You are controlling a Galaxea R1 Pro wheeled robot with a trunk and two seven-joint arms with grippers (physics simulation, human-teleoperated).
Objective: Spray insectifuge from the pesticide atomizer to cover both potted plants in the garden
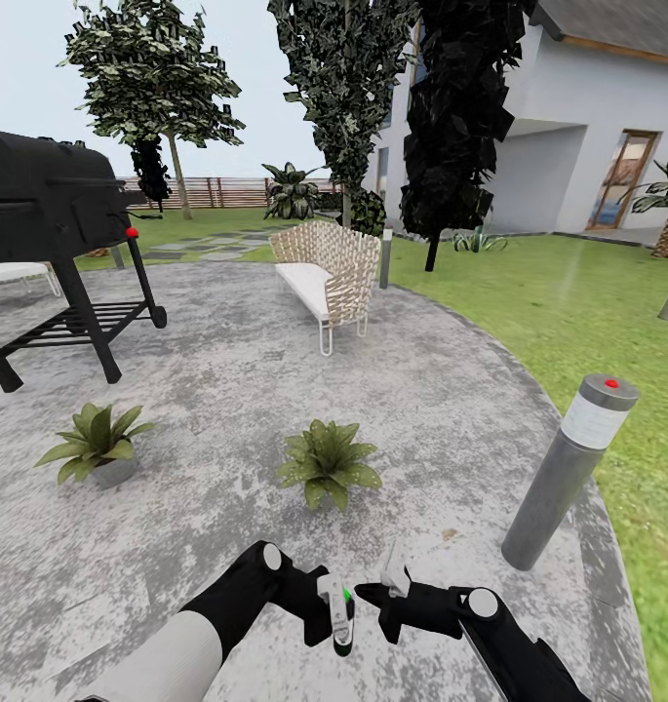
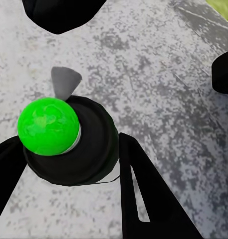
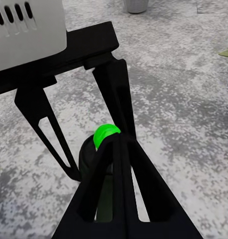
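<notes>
My left gripper (image 1: 334,609) is shut on the pesticide atomizer (image 1: 341,616), a small dark bottle whose tip shows bright green. The left wrist view looks down on its round dark body (image 2: 81,152), held between the two black fingers (image 2: 143,194). My right gripper (image 1: 369,592) is shut, with nothing between its fingers, and its tips (image 3: 118,140) reach right up to the green tip. Two potted plants stand on the stone patio of the garden. One (image 1: 329,463) is just beyond the grippers. The other (image 1: 98,444) is further left.
A grey bollard lamp (image 1: 568,468) with a red dot rises at the patio's right edge, with lawn (image 1: 587,302) beyond it. A black grill (image 1: 56,214) stands at the back left. A woven chair (image 1: 329,273) is behind the plants. Trees and a white house (image 1: 577,117) lie farther off.
</notes>
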